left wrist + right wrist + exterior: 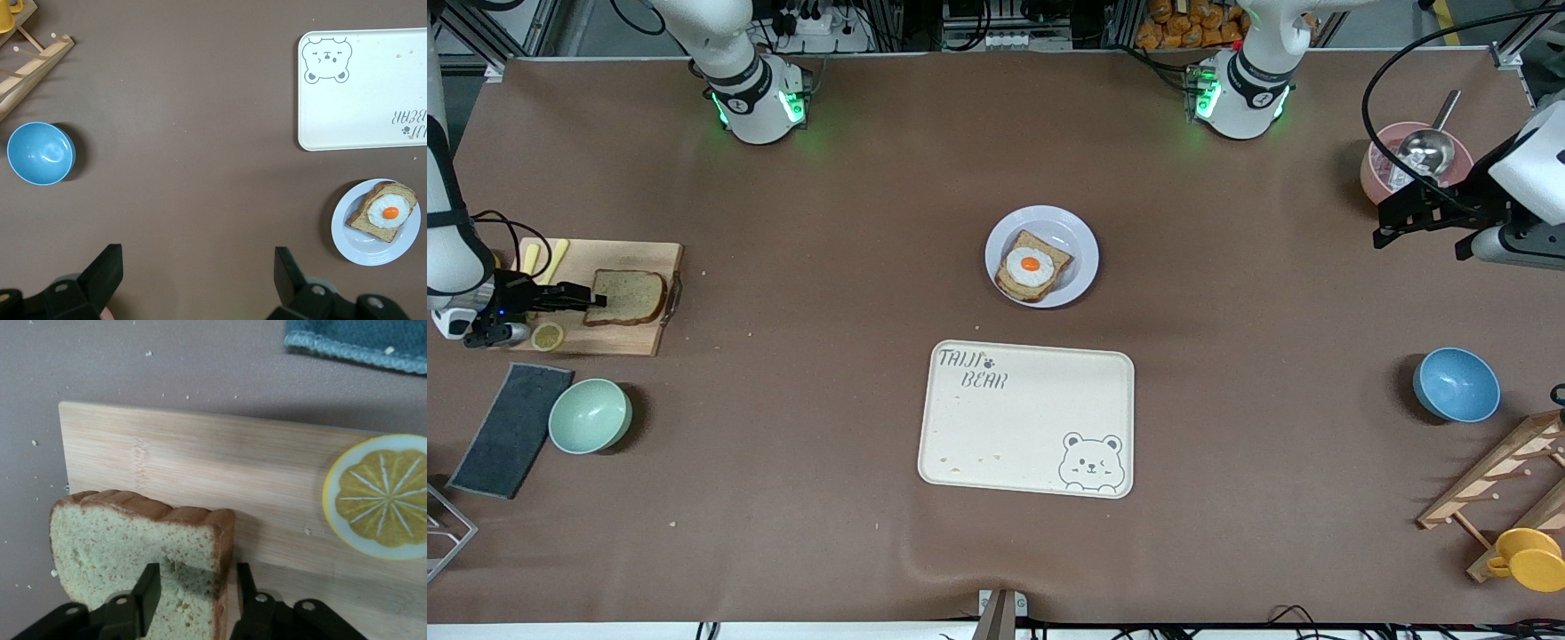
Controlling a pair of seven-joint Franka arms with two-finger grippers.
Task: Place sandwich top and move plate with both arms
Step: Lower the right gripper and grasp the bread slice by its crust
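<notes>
On the cutting board, the right gripper has its jaws straddling the sandwich top, not yet clamped; soft, light, crushable, best pinched gently at the crust; left gripper waits, jaws apart.

The sandwich top runs off the right wrist view's edge; the lemon slice is clipped too.

Light-brown wholegrain sandwich top with darker crust lies flat on a board toward the right arm's end. Round pale lavender-white plate sits mid-table, upright.
</notes>
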